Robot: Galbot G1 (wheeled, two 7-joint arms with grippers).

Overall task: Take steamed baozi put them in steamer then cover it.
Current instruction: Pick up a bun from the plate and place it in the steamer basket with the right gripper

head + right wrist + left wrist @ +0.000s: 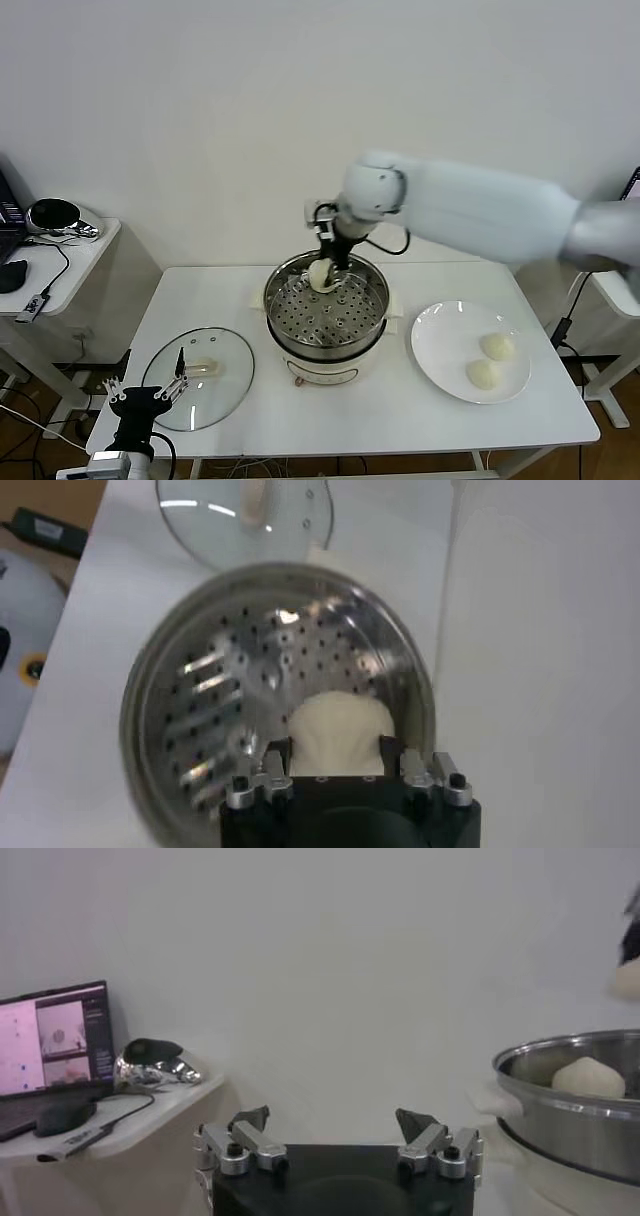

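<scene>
So the right end effector (335,761) is pinching one small round cream-white dough bun (337,732) over the far side of the round stainless-steel steamer pot (375,290), well above its perforated steel tray (322,315). Two more cream-white buns (497,346) sit on the flat white round plate (435,335) to the right of the steamer. The clear glass lid (230,385) with its cream-white handle lies flat on the white table (400,425), near left. The left end effector (336,1131) hovers by that lid, fingers spread, nothing in them.
</scene>
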